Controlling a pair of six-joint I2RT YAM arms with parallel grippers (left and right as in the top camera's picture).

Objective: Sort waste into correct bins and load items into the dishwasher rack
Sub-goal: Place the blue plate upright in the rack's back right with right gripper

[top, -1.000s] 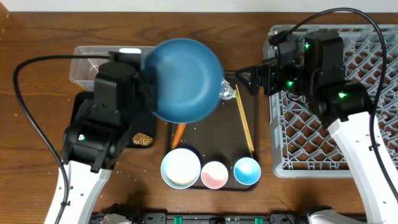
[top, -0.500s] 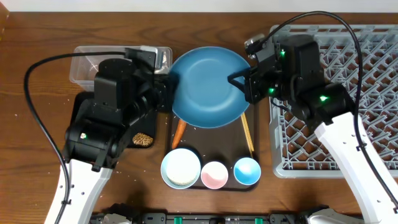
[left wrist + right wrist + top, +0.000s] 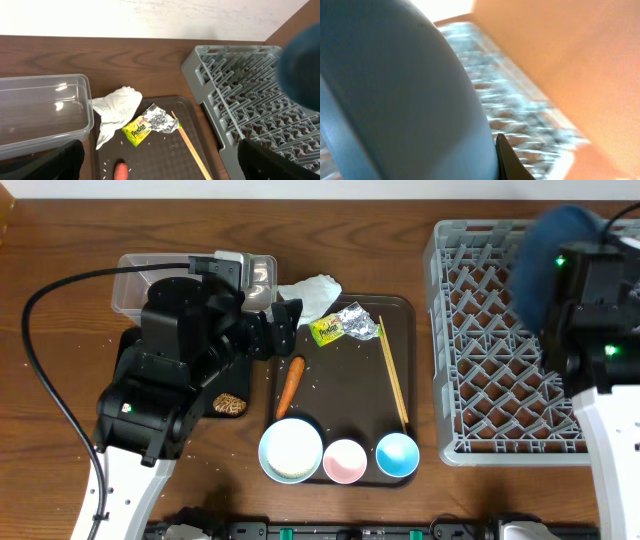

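Right wrist view: right gripper [image 3: 501, 152] clamped on dark blue dish [image 3: 395, 100]. Overhead: dish over dishwasher rack [image 3: 480, 330] far edge. Left gripper [image 3: 160, 162] spread wide.

The only print I can find is on the snack wrapper [image 3: 142, 129] lying on the brown tray [image 3: 160, 156]. A line of dark, slanted lettering runs across its yellow-green half, and it shows best through the left wrist camera. I can't make the word out for certain, as the letters are small and the foil is creased. From overhead it is only a dark smudge. I can read no other text, number or sign.
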